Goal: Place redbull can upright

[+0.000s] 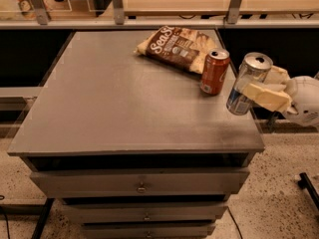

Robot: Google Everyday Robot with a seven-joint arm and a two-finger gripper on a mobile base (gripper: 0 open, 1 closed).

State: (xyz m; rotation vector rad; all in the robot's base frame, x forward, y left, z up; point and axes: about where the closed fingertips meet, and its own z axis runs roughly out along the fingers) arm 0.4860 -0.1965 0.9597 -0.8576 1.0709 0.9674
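Note:
The redbull can (248,81) is a slim silver can with a blue base and a pull-tab top. It hangs nearly upright, leaning slightly, at the right edge of the grey table (124,108). My gripper (259,91) reaches in from the right on a white arm and is shut on the redbull can around its middle, one cream finger (264,97) across its front. The can's base is clear of the tabletop.
An orange-red soda can (214,71) stands upright just left of the redbull can. A brown snack bag (177,46) lies behind it near the back edge. Drawers (139,183) sit below the tabletop. A railing and shelf run along the back.

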